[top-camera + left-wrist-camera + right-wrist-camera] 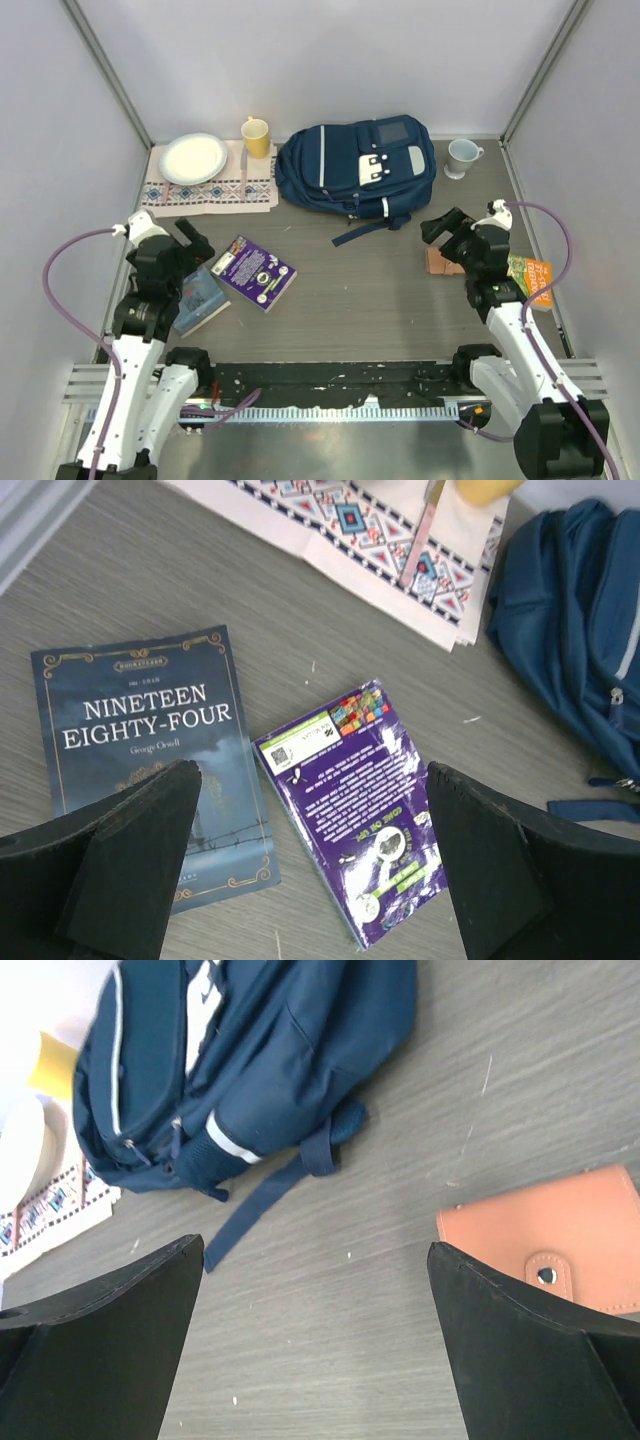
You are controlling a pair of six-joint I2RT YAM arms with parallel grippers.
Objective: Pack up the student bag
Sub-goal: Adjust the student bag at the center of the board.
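The student bag (355, 168), a navy backpack with white stripes and a white buckled flap, lies flat at the back centre of the table, a loose strap trailing toward the front; it also shows in the left wrist view (570, 610) and the right wrist view (250, 1050). My left gripper (190, 240) hangs open over two books, a purple one (365, 800) and a dark blue "Nineteen Eighty-Four" (150, 750). At the right, my right gripper (445, 228) stands open above the table, nothing between its fingers. A brown snap-flap case (550, 1235) lies beneath it.
A patterned cloth (210, 190) at the back left carries a white plate (193, 158) and a yellow cup (256, 137). A pale mug (462, 156) stands right of the bag. A colourful book (532, 278) lies near the right wall. Grey walls close in three sides.
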